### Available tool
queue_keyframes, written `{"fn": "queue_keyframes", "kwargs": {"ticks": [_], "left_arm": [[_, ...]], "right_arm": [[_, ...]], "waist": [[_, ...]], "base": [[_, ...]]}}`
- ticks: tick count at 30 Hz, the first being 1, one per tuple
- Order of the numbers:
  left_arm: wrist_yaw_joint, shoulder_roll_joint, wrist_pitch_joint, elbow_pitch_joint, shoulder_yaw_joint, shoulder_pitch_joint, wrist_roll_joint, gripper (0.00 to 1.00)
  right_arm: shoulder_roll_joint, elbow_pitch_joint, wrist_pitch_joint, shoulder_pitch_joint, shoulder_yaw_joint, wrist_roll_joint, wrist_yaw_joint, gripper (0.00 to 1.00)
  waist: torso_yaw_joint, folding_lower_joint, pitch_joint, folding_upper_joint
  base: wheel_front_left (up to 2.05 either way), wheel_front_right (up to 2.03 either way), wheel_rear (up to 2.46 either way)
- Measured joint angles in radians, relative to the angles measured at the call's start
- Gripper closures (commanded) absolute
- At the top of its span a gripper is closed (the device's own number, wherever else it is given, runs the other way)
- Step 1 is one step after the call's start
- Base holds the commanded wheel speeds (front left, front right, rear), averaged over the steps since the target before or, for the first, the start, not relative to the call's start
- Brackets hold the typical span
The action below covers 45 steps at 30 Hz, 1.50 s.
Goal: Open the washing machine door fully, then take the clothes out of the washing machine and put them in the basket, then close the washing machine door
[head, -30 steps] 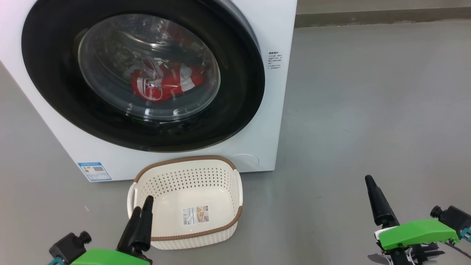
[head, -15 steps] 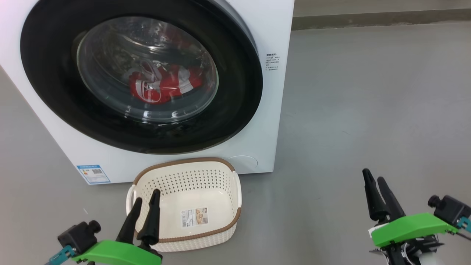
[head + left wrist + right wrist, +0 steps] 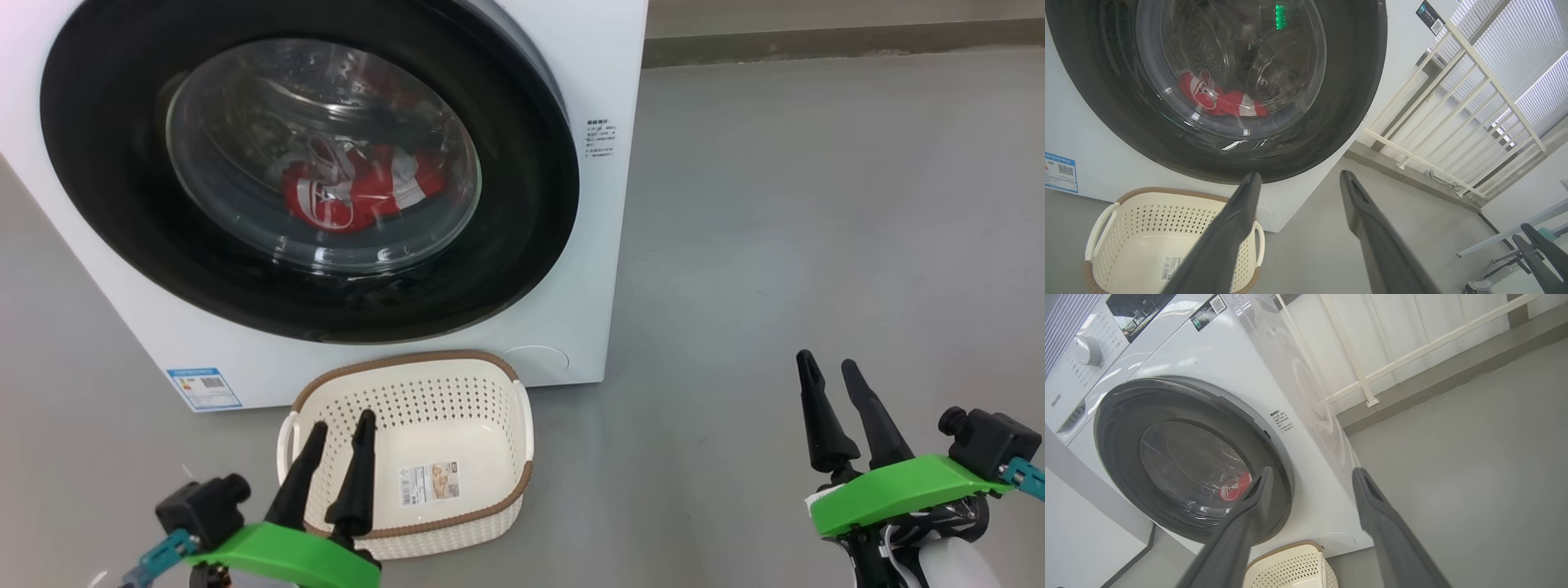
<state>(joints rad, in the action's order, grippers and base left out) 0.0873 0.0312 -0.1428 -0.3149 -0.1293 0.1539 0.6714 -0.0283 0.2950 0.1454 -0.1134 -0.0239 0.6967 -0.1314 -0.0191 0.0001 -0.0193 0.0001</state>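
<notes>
The grey floor (image 3: pixel 816 204) carries the washing machine (image 3: pixel 600 269); the basket (image 3: pixel 441 541) stands directly in front.

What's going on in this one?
A two-armed robot faces the washing machine at the start of an unloading job. The washing machine door is shut and the red clothes lie in the drum behind its glass. The basket sits empty on the floor in front of the machine. The left gripper hovers near the basket and the right gripper is off to the right. Both are open and hold nothing.
</notes>
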Motion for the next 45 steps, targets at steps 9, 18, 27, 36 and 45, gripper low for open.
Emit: {"fn": "queue_keyframes", "kwargs": {"ticks": [9,18,27,36,45], "left_arm": [[-0.002,0.0,-0.028,0.003,-0.016,0.028,-0.106,0.0],[-0.016,0.001,-0.053,0.005,-0.034,0.035,-0.216,0.0],[-0.03,0.002,-0.081,0.006,-0.05,0.058,-0.298,0.0],[-0.062,0.003,-0.105,-0.001,-0.057,0.067,-0.377,0.0],[-0.08,0.004,-0.107,-0.012,-0.053,0.079,-0.397,0.0]], "right_arm": [[-0.003,-0.021,0.022,-0.015,0.001,-0.139,0.0,0.0],[-0.005,-0.053,0.05,-0.017,-0.002,-0.297,0.0,0.0],[-0.007,-0.059,0.076,-0.017,-0.012,-0.387,0.0,0.0],[-0.009,-0.047,0.101,-0.021,-0.022,-0.479,0.0,0.0],[-0.01,-0.041,0.11,-0.042,-0.022,-0.489,0.0,0.0]], "waist": [[-0.004,0.0,0.003,0.0],[-0.001,0.0,-0.005,0.0],[0.006,0.0,-0.013,0.0],[0.007,0.0,-0.016,0.0],[0.008,0.0,-0.016,0.0]], "base": [[0.0,0.0,0.0],[0.0,0.0,0.0],[0.0,0.0,0.0],[0.0,0.0,0.0],[0.0,0.0,0.0]]}}
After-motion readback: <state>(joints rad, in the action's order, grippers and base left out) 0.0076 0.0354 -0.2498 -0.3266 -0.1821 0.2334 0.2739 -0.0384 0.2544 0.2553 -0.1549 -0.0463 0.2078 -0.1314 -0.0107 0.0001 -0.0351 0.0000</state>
